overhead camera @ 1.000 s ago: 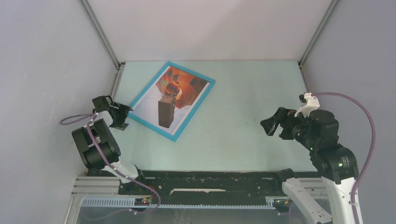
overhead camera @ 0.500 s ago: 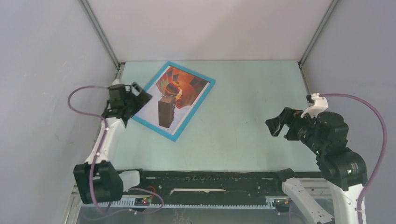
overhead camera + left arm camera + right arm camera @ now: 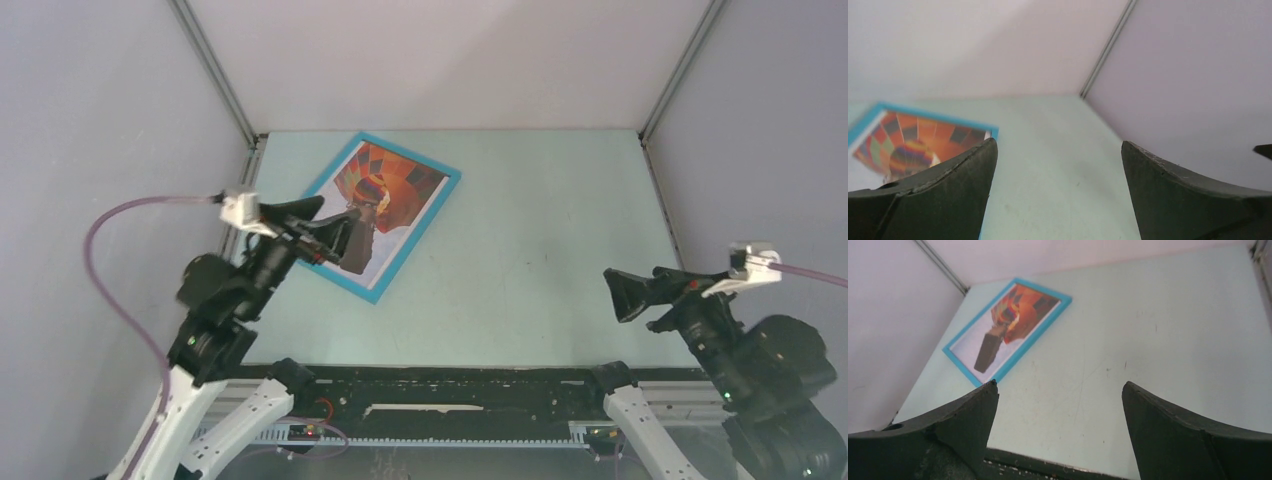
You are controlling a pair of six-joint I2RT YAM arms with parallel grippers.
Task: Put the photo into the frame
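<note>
Photo: the photo [image 3: 385,185] lies face up inside the frame [image 3: 412,157], with the teal border showing around it. To you it should read as seated.
Frame: flat on the bench [image 3: 540,230], far left, turned at an angle.
Left end effector [image 3: 335,225]: jaws spread wide and empty. It hovers over the frame's left corner and hides that part.
Right end effector [image 3: 635,300]: jaws wide and empty, well apart at near right, probably parked clear.
Your check: confirm the hidden corner sits flush.

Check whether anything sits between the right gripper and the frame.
Nothing visible. Only table surface lies between the right gripper, jaws open, and the frame, which lies flat with the photo inside its teal border. The left gripper overlaps the frame's left side, outside that path.
</note>
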